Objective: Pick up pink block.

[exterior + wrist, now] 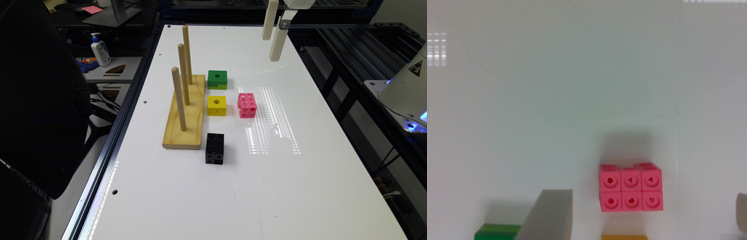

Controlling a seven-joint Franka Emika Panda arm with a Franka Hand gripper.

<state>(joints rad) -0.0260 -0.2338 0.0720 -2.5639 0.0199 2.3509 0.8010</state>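
The pink block [247, 105] sits on the white table [300, 186] near its middle, just to the exterior view's right of a yellow block. It is a small cube of snapped-together cubes with round holes. My gripper [270, 49] hangs high above the table's far end, well clear of the block, open and holding nothing. In the wrist view the pink block [631, 187] lies on the table between the two spread fingers [552, 215], far below them.
A black cube [214, 148] of the same shape lies nearer the front. A yellow block [217, 105] and a green block [217, 79] stand beside a wooden base [185, 123] with three upright pegs. The robot's base [407, 90] is at the exterior view's right.
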